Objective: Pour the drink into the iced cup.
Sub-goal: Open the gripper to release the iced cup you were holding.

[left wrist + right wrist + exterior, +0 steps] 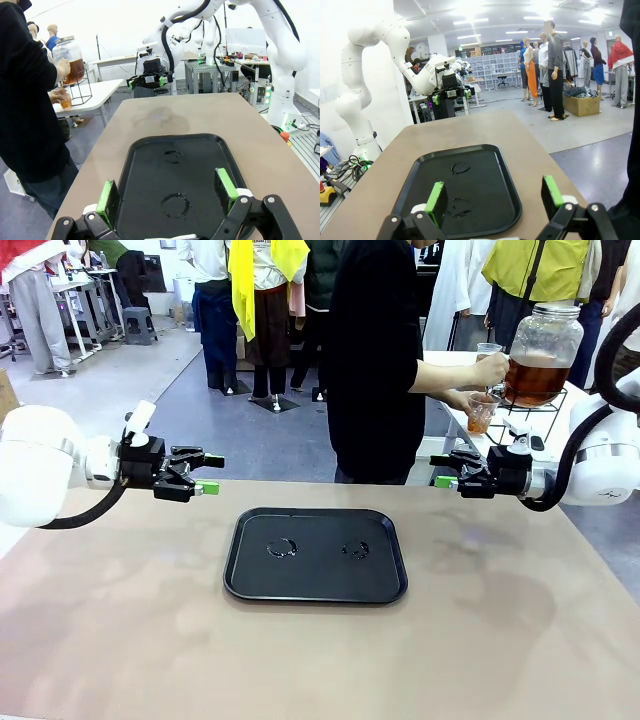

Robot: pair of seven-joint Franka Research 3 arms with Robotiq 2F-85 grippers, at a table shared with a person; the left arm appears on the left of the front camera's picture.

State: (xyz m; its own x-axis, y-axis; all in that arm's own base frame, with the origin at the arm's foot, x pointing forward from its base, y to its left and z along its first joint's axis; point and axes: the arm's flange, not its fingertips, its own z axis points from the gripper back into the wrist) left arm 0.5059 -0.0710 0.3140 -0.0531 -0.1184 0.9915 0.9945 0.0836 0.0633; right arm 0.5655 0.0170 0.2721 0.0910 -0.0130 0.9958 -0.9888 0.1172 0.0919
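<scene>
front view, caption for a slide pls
Person fills a cup from a dispenser; open grippers flank a black tray.

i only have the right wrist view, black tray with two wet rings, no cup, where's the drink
Observer: At a side table, a person's hand works a glass dispenser of amber drink.
Operator: cup?
Observer: The person's other hand holds a clear cup under it, partly filled.
Operator: tools?
Observer: The left tool and right tool are open, either side of the tray.
</scene>
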